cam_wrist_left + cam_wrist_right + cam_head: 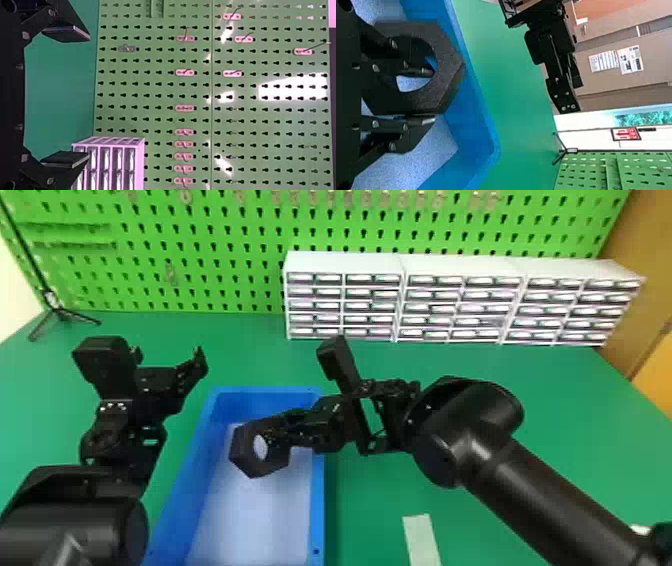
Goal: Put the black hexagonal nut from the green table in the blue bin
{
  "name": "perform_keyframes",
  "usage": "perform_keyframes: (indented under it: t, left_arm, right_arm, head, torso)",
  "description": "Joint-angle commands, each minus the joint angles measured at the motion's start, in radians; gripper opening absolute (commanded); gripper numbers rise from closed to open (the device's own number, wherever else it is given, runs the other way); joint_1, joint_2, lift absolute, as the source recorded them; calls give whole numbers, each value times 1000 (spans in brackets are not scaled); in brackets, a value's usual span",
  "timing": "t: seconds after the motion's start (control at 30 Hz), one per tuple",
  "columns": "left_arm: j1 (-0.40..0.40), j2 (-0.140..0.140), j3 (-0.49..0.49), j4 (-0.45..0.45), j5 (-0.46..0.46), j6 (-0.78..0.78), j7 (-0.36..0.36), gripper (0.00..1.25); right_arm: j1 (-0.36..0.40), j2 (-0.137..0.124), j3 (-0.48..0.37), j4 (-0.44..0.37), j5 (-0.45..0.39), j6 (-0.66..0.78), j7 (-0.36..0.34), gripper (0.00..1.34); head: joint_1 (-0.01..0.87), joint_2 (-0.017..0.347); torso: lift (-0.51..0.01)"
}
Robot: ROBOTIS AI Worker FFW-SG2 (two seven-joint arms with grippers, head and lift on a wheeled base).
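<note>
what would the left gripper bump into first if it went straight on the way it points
Most likely the green pegboard, which stands ahead of the left gripper; depth is hard to judge, so its exact line is uncertain.

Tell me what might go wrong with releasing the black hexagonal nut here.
The black hexagonal nut could snag on release: one finger of the black right gripper reaches into its hole. It is also held up over the floor of the blue rectangular bin, so it might bounce or tip on landing.
</note>
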Motion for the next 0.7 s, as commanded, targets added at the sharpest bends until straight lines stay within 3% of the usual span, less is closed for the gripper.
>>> perform_keyframes:
  t: [0.0, 0.1, 0.2, 0.67]
  left_arm:
    - [0, 0, 0, 0, 1, 0, 0, 1025]
    - [0, 0, 0, 0, 1, 0, 0, 1025]
    - [0, 0, 1, 0, 1, 0, 0, 1025]
    - [2, 0, 1, 0, 4, 0, 0, 1025]
  right_arm:
    - [0, -4, 5, 0, -9, 0, 0, 897]
    - [0, -8, 2, 2, -14, 0, -1, 1108]
    - [0, -8, -6, 3, -15, 0, 0, 1236]
    - [3, -8, -13, 5, -20, 6, 0, 1243]
  head:
    - [686, 28]
    - [686, 28]
    - [686, 28]
    - [686, 28]
  torso:
    - [-96]
    - [-96]
    - [-96]
    - [-96]
